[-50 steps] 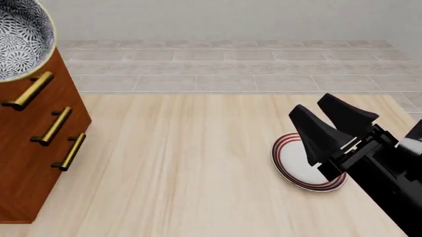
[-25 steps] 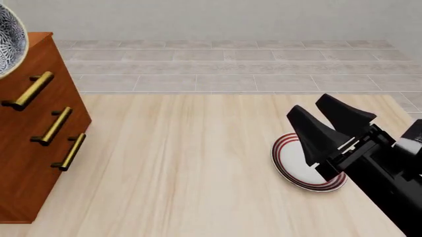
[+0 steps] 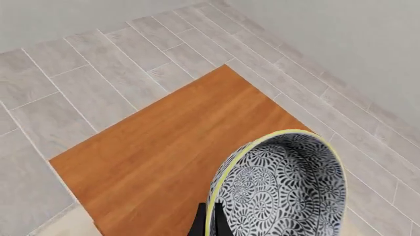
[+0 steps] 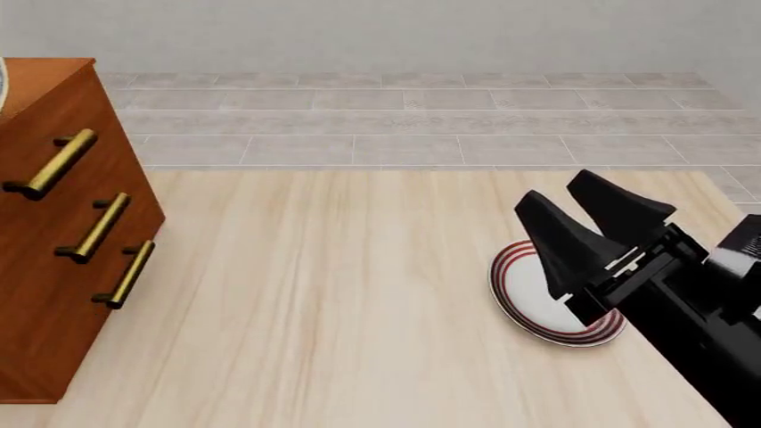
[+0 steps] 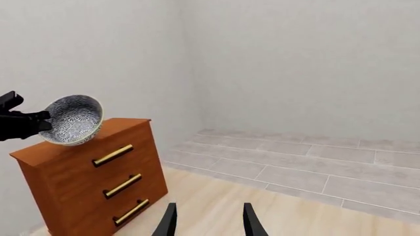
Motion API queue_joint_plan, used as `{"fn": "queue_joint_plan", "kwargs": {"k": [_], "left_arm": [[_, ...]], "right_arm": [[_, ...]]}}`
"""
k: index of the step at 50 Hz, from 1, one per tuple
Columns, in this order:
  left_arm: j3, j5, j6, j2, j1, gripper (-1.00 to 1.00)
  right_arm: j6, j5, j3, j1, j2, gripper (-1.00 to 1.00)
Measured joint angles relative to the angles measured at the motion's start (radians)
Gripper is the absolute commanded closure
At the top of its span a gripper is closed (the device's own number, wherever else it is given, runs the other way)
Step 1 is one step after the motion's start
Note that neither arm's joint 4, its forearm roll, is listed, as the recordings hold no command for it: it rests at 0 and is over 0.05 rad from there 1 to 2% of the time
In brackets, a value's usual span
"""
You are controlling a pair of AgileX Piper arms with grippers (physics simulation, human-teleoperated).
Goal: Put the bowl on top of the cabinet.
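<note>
Left jaws: I see them pinched on the rim of the bowl, one finger inside, one outside.
Bowl: I hold it tilted above the cabinet; from the right wrist view it hangs over the top's front part, and I cannot tell whether it touches the wood.
Right jaws: I have them spread apart, holding nothing.
Plate: white with red rings, on the floor, directly beneath my right jaws.
Handles: three brass bars on the cabinet front, well off to the side of the right jaws.

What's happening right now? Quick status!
Left gripper shut on bowl, tilted, above cabinet top. Right gripper open, idle over plate. Cabinet top bare.
</note>
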Motion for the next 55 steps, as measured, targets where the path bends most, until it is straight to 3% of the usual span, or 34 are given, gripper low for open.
{"fn": "queue_joint_plan", "kwargs": {"k": [37,38,55], "left_arm": [[0.007,-0.058,0.007,0.040,0.091,1.00],[0.007,-0.059,0.007,0.040,0.092,-1.00],[-0.025,-0.051,0.003,0.042,0.105,-1.00]], "right_arm": [[-0.010,-0.002,-0.002,0.001,0.011,-1.00],[-0.011,-0.002,-0.002,0.001,0.011,-1.00],[-0.012,-0.003,-0.003,0.003,0.012,-1.00]]}}
